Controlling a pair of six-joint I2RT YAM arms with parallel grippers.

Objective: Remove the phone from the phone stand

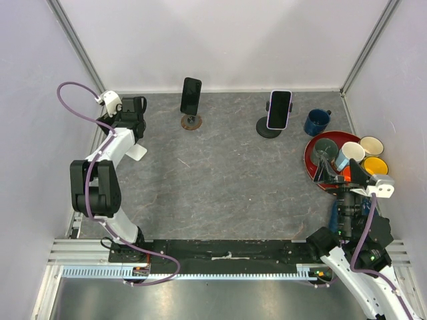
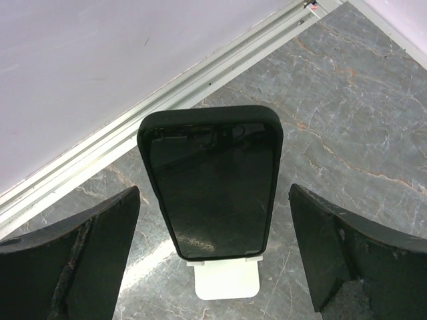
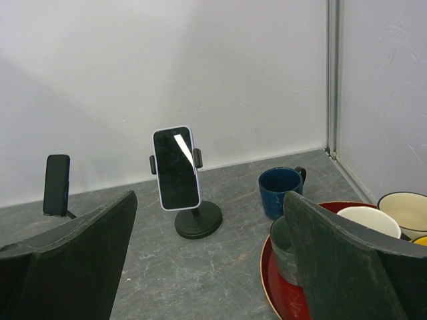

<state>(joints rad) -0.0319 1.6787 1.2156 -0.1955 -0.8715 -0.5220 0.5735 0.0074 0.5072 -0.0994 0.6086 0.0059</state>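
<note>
Approach step: left gripper [image 2: 214, 190], fingers spread either side of the black phone [image 2: 210, 167] on its white stand [image 2: 227, 281], needs to close, then lift.

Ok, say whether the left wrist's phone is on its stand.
On: the black phone sits upright, its bottom edge in the white stand.

Over on the right, a blue mug [image 1: 317, 122] is standing alone on the grey marbled table [image 1: 220, 187], sitting just beside a round red tray [image 1: 337, 135]. The tray is carrying a grey-green mug [image 1: 325, 151], a pale blue cup [image 1: 348, 155], a cream cup [image 1: 371, 145] and a yellow cup [image 1: 375, 166], all crowding close together.
</note>
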